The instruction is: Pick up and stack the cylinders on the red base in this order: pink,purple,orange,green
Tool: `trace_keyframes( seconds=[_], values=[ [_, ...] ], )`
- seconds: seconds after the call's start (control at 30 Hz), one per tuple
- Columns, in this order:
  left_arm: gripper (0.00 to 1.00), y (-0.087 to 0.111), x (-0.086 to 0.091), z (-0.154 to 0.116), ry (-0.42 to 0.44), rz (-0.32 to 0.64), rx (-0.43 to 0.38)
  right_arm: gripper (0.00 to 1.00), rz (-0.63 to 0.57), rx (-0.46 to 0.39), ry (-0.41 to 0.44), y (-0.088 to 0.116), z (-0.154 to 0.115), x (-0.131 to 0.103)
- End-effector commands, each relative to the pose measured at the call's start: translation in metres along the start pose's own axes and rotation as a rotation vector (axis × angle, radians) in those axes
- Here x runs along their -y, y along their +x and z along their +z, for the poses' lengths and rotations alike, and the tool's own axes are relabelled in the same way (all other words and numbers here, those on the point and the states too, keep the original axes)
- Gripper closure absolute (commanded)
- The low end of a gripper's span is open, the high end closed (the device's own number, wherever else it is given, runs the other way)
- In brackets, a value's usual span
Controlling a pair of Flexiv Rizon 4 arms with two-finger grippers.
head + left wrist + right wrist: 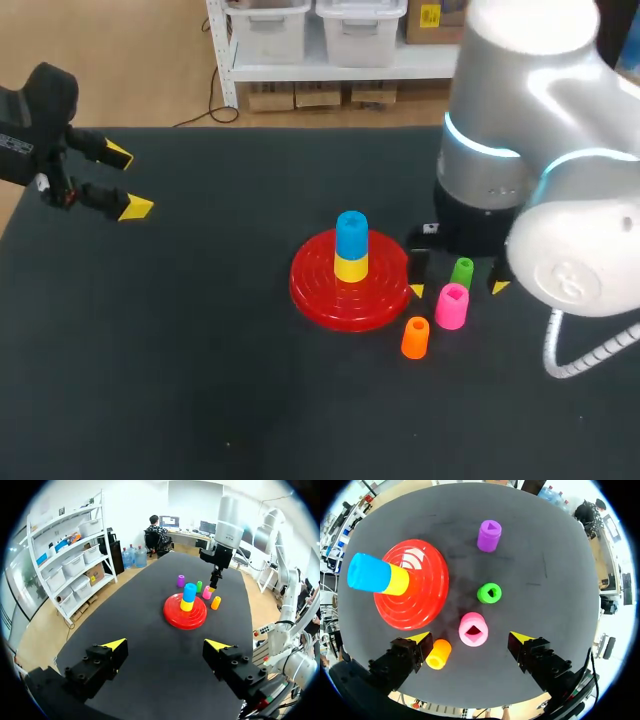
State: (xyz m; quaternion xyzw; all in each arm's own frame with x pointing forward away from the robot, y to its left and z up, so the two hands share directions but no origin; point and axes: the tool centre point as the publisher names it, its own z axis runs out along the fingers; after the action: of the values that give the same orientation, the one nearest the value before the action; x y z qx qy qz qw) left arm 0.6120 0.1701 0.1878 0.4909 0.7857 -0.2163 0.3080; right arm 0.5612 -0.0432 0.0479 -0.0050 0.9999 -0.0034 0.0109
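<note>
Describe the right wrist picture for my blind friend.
The open right gripper hovers over a pink cylinder; an orange cylinder, green cylinder and purple cylinder sit nearby. A red base holds a yellow cylinder under a blue cylinder.

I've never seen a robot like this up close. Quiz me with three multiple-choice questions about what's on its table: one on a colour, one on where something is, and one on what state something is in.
1. Which colour tops the stack on the red base?
A) green
B) blue
C) pink

2. Where is the pink cylinder?
A) on the table, beside the orange cylinder
B) on the base
C) on the floor

3. The right gripper is:
A) shut on the pink cylinder
B) open, holding nothing
C) shut on a green one

Answers:
1. B: the blue cylinder sits on the yellow cylinder.
2. A: it stands on the table next to the orange one.
3. B: its fingers stand wide apart and grip nothing.
</note>
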Motion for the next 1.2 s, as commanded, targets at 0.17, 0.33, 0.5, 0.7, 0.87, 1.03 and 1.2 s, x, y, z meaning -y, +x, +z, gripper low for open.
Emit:
trace_keyframes(
  seconds=[0.17,0.33,0.5,0.7,0.87,1.03,1.2],
  values=[
    [0.0,0.001,-0.001,0.001,0.001,0.001,0.002,0.0,0.049,0.002,0.018,-0.006,0.004,-0.009],
    [0.0,0.001,-0.001,0.001,0.001,0.001,0.002,0.0,0.059,-0.009,0.027,-0.006,0.005,-0.007],
    [0.0,0.001,-0.001,0.001,0.001,0.001,0.002,0.0,0.059,-0.009,0.027,-0.006,0.005,-0.007],
    [0.0,0.001,-0.001,0.001,0.001,0.001,0.002,0.0,0.059,-0.009,0.027,-0.006,0.005,-0.007],
    [0.0,0.001,-0.001,0.001,0.001,0.001,0.002,0.0,0.059,-0.009,0.027,-0.006,0.005,-0.007],
    [0.0,0.001,-0.001,0.001,0.001,0.001,0.002,0.0,0.129,-0.008,0.007,-0.007,0.005,-0.006],
    [0.0,0.001,-0.001,0.001,0.001,0.001,0.002,0.0,0.303,-0.011,-0.038,-0.004,0.011,0.004]
  ],
)
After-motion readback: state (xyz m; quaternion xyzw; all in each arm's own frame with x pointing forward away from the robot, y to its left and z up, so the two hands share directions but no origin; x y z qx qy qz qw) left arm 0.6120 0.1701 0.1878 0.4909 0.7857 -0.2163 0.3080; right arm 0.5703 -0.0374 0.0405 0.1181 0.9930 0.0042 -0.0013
